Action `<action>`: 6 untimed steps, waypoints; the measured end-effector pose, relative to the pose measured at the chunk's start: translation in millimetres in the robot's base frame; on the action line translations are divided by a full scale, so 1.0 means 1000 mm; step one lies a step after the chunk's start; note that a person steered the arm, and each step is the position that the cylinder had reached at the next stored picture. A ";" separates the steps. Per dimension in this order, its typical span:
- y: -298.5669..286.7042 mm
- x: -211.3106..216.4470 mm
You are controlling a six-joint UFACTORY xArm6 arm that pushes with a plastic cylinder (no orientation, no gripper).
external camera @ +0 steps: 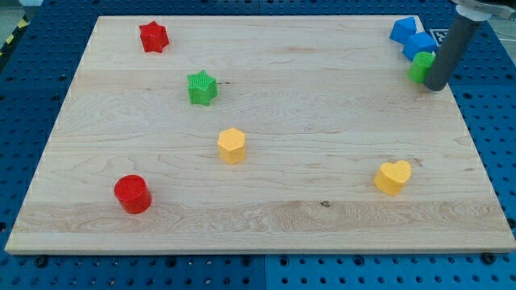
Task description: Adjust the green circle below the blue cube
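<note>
The green circle [419, 67] sits at the view's top right, just below and touching the blue cube [419, 43]. A second blue block [403, 29] lies above and left of the cube. My tip [436, 85] rests on the board right beside the green circle, on its right and slightly lower side, touching or nearly touching it. The dark rod rises up and to the right from there and hides part of the circle's right edge.
On the wooden board [266, 201] lie a red star [153, 37] at top left, a green star [201, 88], a yellow hexagon [231, 146], a red cylinder [132, 194] at bottom left and a yellow heart [393, 177] at lower right.
</note>
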State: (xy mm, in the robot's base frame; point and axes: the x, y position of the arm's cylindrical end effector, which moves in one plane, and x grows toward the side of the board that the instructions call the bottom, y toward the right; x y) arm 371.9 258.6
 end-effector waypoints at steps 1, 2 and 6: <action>-0.030 -0.001; -0.032 -0.008; -0.003 -0.010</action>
